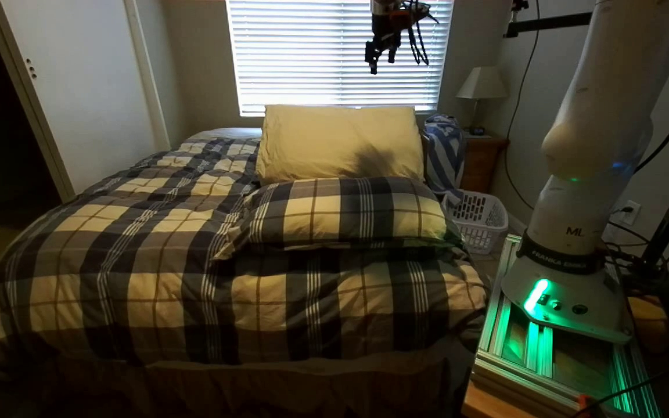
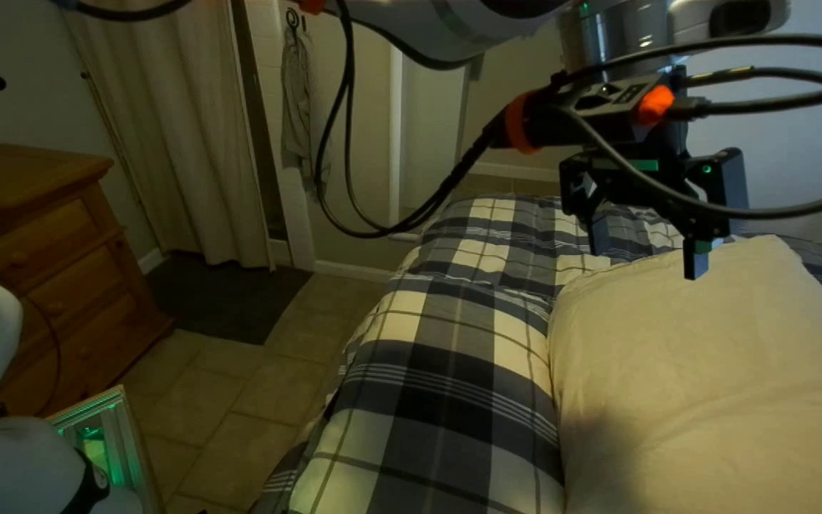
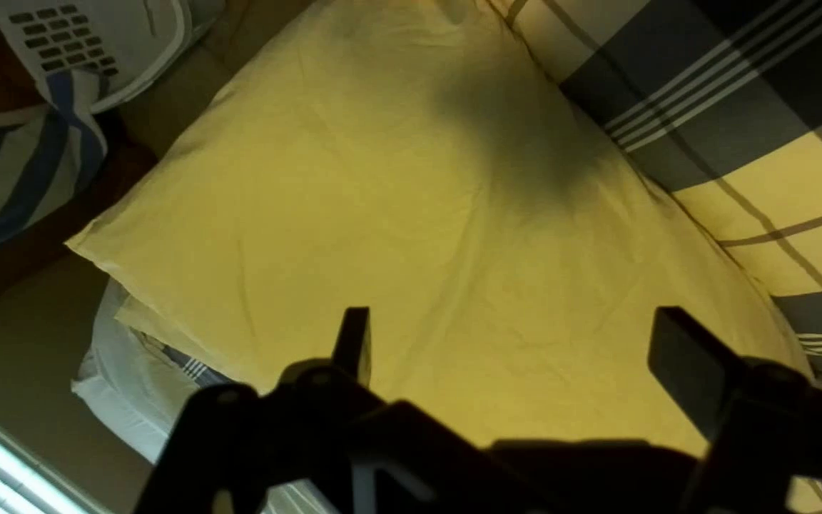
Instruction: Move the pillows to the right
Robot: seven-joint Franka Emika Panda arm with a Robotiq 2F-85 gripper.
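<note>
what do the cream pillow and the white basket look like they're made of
The cream pillow looks covered in matte fabric, perhaps cotton, going by its soft creases. The white basket seems smooth molded plastic, since rows of regular slots pierce it.

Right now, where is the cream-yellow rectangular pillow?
In an exterior view, the cream-yellow rectangular pillow rests on the right side of the plaid-covered bed, just behind the dark, white and tan plaid pillow, with white slatted blinds beyond.
</note>
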